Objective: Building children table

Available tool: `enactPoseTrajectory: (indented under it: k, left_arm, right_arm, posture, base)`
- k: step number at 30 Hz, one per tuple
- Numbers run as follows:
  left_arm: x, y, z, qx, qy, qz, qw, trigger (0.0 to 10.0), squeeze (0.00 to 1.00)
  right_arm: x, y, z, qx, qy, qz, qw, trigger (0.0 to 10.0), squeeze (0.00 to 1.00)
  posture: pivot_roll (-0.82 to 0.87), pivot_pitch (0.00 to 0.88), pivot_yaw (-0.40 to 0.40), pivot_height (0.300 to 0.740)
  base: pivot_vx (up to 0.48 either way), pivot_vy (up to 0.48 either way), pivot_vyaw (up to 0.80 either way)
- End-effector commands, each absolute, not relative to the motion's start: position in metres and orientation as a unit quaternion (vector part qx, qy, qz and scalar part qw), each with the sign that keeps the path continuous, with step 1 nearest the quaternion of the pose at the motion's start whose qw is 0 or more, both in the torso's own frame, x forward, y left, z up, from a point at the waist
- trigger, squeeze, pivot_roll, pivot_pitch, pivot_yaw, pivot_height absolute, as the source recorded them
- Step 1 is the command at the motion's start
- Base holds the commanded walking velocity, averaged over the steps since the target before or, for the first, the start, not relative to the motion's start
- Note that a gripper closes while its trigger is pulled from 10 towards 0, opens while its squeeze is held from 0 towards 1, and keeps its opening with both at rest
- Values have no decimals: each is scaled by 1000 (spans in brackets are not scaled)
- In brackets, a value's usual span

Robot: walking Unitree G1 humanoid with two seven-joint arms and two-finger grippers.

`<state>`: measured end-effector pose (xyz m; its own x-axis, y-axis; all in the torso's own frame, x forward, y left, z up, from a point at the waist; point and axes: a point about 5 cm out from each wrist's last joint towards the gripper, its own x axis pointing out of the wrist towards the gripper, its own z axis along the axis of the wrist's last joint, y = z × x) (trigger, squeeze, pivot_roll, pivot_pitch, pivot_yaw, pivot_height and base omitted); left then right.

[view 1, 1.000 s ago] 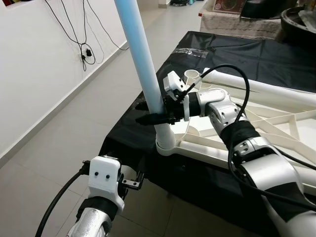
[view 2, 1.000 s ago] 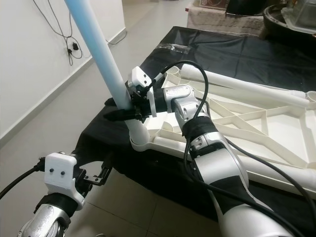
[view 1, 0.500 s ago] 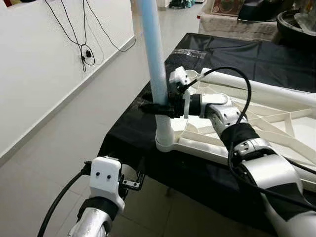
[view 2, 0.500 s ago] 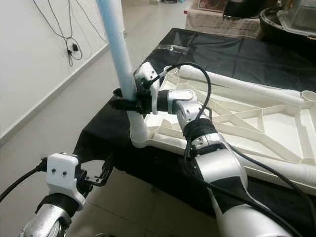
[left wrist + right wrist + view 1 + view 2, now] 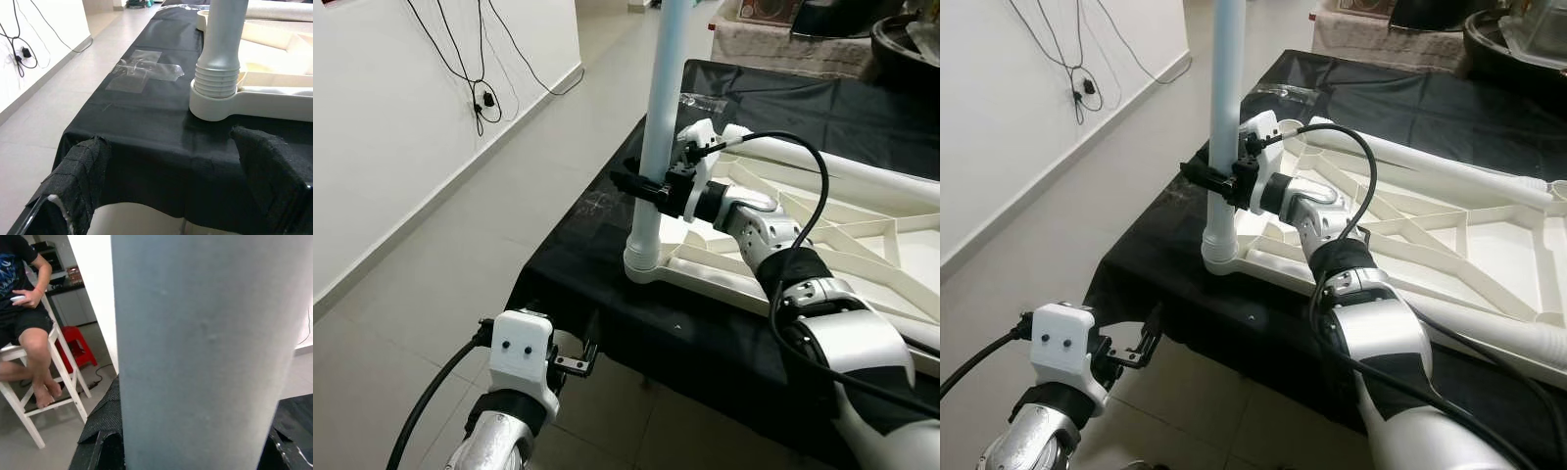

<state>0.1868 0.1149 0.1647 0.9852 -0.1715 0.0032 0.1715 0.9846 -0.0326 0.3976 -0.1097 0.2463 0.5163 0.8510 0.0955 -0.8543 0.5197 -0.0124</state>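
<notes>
The right gripper (image 5: 641,186) clamps the leg (image 5: 658,117) upright so its threaded end seats squarely in the tabletop (image 5: 862,245) corner socket (image 5: 643,264), while the left gripper (image 5: 176,186) hangs spread apart.

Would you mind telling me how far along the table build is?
Done: one leg stands upright in the upturned tabletop's corner socket. In hand: the right hand grips that leg. Left: another leg lies loose across the frame; the left hand hangs idle.

Black cloth (image 5: 607,284), wall cables (image 5: 475,83), seated person (image 5: 24,328).
</notes>
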Motion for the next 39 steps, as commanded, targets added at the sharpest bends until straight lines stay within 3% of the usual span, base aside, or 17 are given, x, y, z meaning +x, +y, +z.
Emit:
enactPoseTrajectory:
  k: [1, 2, 3, 5, 6, 8, 9, 10, 11, 15, 19, 24, 35, 39]
  left_arm:
    - [186, 116, 158, -13, 13, -85, 996, 10000, 0]
    - [186, 116, 158, -13, 13, -85, 996, 10000, 0]
    - [186, 116, 157, -12, 14, -85, 996, 10000, 0]
    - [186, 116, 157, -12, 14, -85, 996, 10000, 0]
    - [186, 116, 156, -11, 15, -85, 996, 10000, 0]
    - [186, 116, 156, -11, 15, -85, 996, 10000, 0]
    - [186, 116, 156, -10, 15, -85, 996, 10000, 0]
    - [186, 116, 156, -10, 15, -85, 996, 10000, 0]
    - [186, 116, 156, -9, 13, -86, 996, 10000, 0]
    - [186, 116, 157, -7, 11, -86, 996, 10000, 0]
    - [187, 117, 156, -6, 12, -86, 996, 10000, 0]
    - [188, 117, 156, -5, 11, -87, 996, 10000, 0]
    - [188, 115, 155, -4, 10, -88, 996, 10000, 0]
    - [189, 116, 155, -4, 9, -88, 996, 10000, 0]
  right_arm:
    - [390, -110, 223, 33, -19, 517, 855, 10000, 0]
    - [390, -110, 223, 33, -19, 517, 855, 10000, 0]
    - [387, -107, 223, 42, -23, 546, 836, 10000, 0]
    - [387, -107, 223, 42, -23, 546, 836, 10000, 0]
    - [383, -105, 223, 43, -24, 575, 817, 10000, 0]
    - [383, -105, 223, 43, -24, 575, 817, 10000, 0]
    - [379, -104, 221, 37, -14, 602, 797, 10000, 0]
    - [379, -104, 221, 37, -14, 602, 797, 10000, 0]
    - [371, -105, 216, 21, 7, 652, 758, 10000, 0]
    - [367, -106, 218, 16, 10, 681, 732, 10000, 0]
    - [368, -106, 221, -1, -5, 680, 733, 10000, 0]
    - [374, -105, 217, -45, 8, 638, 769, 10000, 0]
    - [377, -110, 209, -90, 39, 598, 796, 10000, 0]
    - [381, -106, 213, -100, 30, 562, 820, 10000, 0]
  posture:
    - [77, 162, 10, 740]
    - [77, 162, 10, 740]
    - [77, 157, 11, 740]
    - [77, 157, 11, 740]
    - [78, 152, 10, 740]
    - [78, 152, 10, 740]
    - [78, 151, 10, 740]
    - [78, 151, 10, 740]
    - [80, 144, 9, 740]
    - [79, 140, 10, 740]
    - [78, 136, 11, 740]
    - [77, 140, 10, 740]
    - [76, 142, 12, 740]
    - [74, 145, 12, 740]
  base:
    - [0, 0, 0]
    - [0, 0, 0]
    - [0, 0, 0]
    - [0, 0, 0]
    - [0, 0, 0]
    - [0, 0, 0]
    - [0, 0, 0]
    - [0, 0, 0]
    - [0, 0, 0]
    - [0, 0, 0]
    - [0, 0, 0]
    - [0, 0, 0]
    - [0, 0, 0]
    - [0, 0, 0]
